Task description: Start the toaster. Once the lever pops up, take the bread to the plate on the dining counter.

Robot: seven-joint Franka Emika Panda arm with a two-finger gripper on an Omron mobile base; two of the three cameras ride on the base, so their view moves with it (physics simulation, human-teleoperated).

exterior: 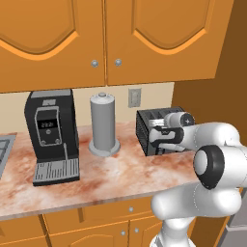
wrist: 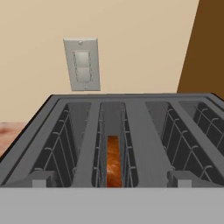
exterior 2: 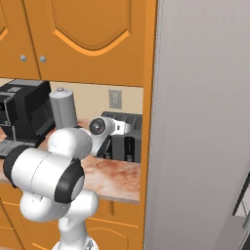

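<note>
The black toaster [exterior: 144,131] [exterior 2: 128,145] stands at the right end of the marbled worktop [exterior: 120,173], against a brown side wall. My gripper [exterior: 155,134] hovers right over its top, jaws wide apart and open, holding nothing. In the hand view I look down into the toaster's [wrist: 144,127] slots from close above. The bread [wrist: 113,162] sits deep in the left-middle slot, with just its brown crust edge showing. Grey fingertips [wrist: 41,178] flank the bottom of that view. The plate and the dining counter are out of view.
A tall grey cylinder [exterior: 103,125] and a black coffee machine [exterior: 50,135] stand left of the toaster. A wall outlet [wrist: 82,64] is behind it. Orange cabinets [exterior: 111,38] hang overhead. A tall grey panel [exterior 2: 205,122] closes off the right.
</note>
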